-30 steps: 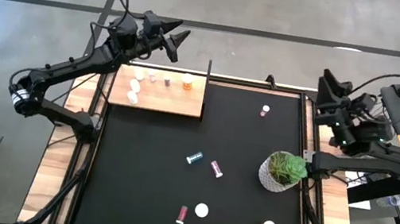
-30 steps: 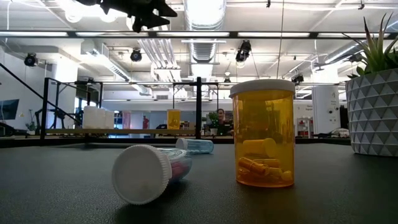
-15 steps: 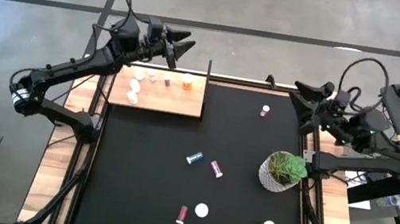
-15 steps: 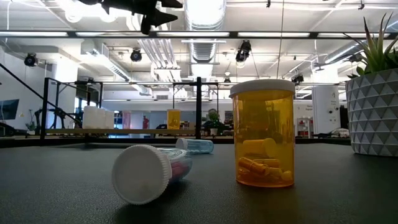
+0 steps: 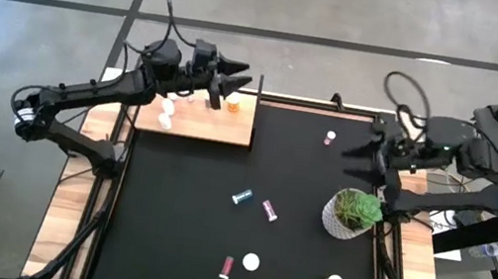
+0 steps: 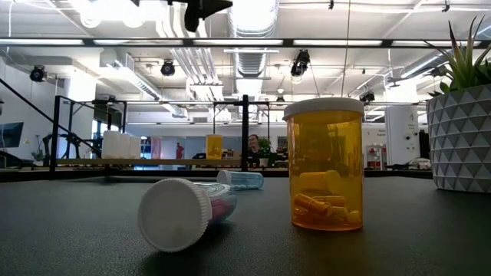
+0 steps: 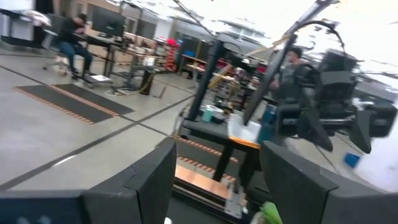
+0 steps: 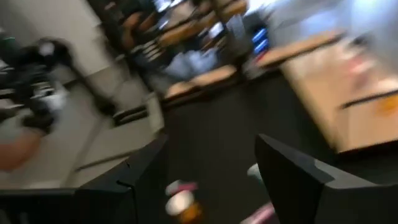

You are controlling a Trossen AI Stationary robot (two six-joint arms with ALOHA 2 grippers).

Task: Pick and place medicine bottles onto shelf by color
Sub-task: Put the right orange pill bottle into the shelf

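My left gripper (image 5: 241, 75) stands open in the air over the far right corner of the shelf (image 5: 196, 123), pointing toward the table's right. On the shelf stand white medicine bottles (image 5: 167, 113) and an orange one (image 5: 233, 104). My right gripper (image 5: 358, 163) hangs open above the mat's right side, pointing left, between a pink bottle (image 5: 329, 138) and the plant pot (image 5: 353, 213). A teal bottle (image 5: 242, 197) and pink bottles (image 5: 269, 209) lie on their sides on the mat. An orange bottle (image 6: 323, 163) stands upright near the front edge.
The white patterned pot with a green plant (image 6: 460, 138) stands at the mat's right side, just nearer than my right gripper. A thin dark post (image 5: 260, 86) rises at the shelf's far right corner. Bare black mat (image 5: 178, 208) lies in the left half.
My left gripper has swung toward the table's right along the far edge and rolled, coming over the shelf's far right corner. My right gripper has tipped forward and turned from pointing away to pointing left over the mat's right side. Both stayed open; no bottle moved.
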